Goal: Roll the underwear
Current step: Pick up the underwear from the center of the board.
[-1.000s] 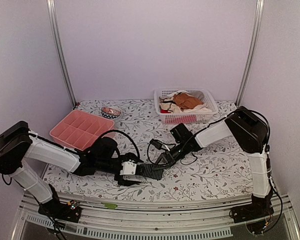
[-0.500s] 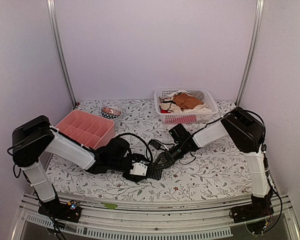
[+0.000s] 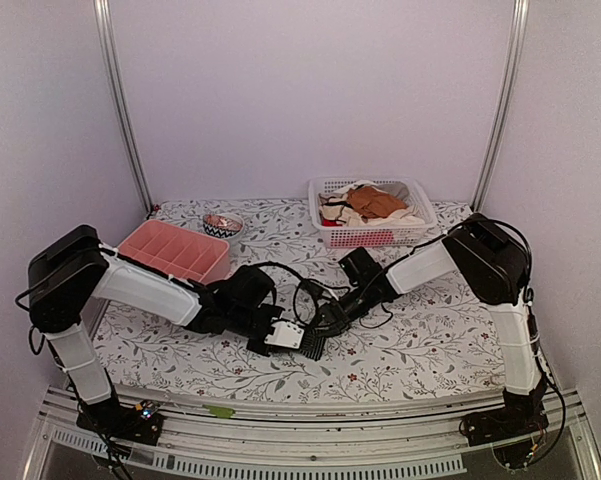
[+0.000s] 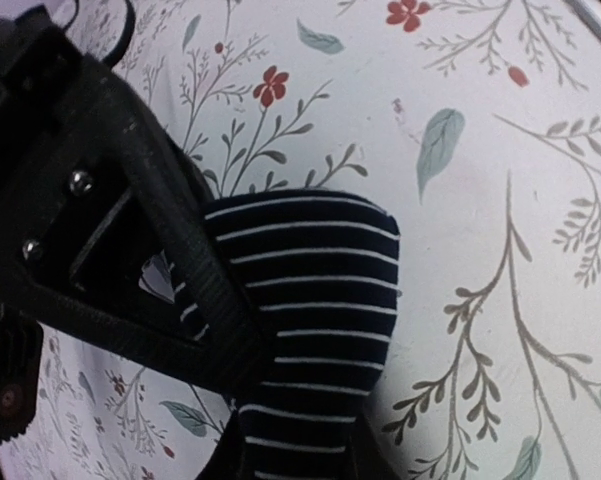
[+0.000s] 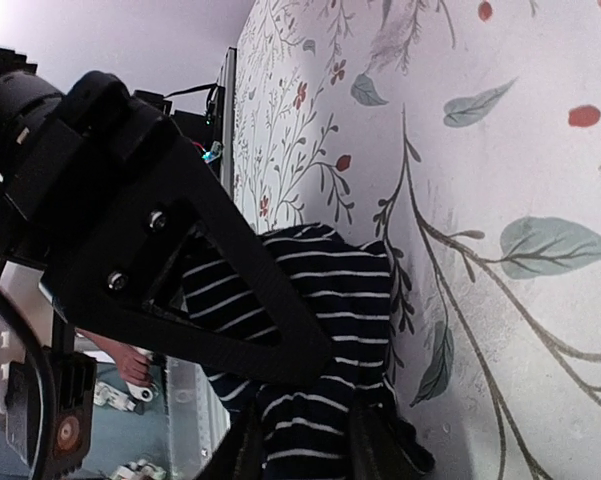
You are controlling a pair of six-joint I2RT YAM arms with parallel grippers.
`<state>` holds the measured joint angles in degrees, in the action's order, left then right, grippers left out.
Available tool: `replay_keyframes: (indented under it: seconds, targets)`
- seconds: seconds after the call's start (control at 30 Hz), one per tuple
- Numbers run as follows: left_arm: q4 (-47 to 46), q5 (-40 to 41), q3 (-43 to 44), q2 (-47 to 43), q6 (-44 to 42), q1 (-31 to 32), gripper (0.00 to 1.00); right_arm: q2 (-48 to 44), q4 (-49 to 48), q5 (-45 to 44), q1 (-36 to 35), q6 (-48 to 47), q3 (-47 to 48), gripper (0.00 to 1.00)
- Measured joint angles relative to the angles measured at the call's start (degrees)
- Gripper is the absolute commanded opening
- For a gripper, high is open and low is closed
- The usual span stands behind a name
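I hold the underwear (image 4: pixel 315 290) on the desk (image 3: pixel 430 340), nearer than the basket (image 3: pixel 370 237), with left hand (image 3: pixel 298 340) pinching it and right hand (image 3: pixel 325 322) opening.

Striped underwear (image 4: pixel 315 290), held on a floral table cover (image 4: pixel 500 170).
Dark navy fabric with thin white stripes is seen bunched into a narrow band, squared off at its far end against the cover. At the lower edge of the frame it is pinched between the two dark fingers of the left gripper (image 4: pixel 292 450). A broad black finger of the right gripper (image 4: pixel 220 330) is laid diagonally across the fabric's left side, touching it. Leaves, stems and red flowers are printed on the white cover.
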<state>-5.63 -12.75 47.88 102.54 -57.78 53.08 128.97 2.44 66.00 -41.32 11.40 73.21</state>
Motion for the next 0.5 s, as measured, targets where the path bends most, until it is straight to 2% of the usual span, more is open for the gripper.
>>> replay_keyframes:
  seconds: [0.1,0.23,0.33,0.5]
  targets:
    - [2.6,0.0,1.0,-0.2,0.4,0.0,0.0,-1.3,-1.0,-1.7,0.7,0.7,-1.1,0.51]
    - [5.8,0.0,2.3,-0.2,1.8,0.0,0.0,-5.2,-1.2,-7.5,2.9,1.9,-3.6,0.63]
    - [8.1,-0.6,3.0,-0.4,2.8,-0.3,0.0,-9.0,-0.8,-11.6,5.3,3.0,-6.3,0.69]
    - [16.2,-5.7,5.7,-1.1,6.6,-3.0,0.0,-14.9,0.1,-18.2,7.4,3.7,-8.5,0.73]
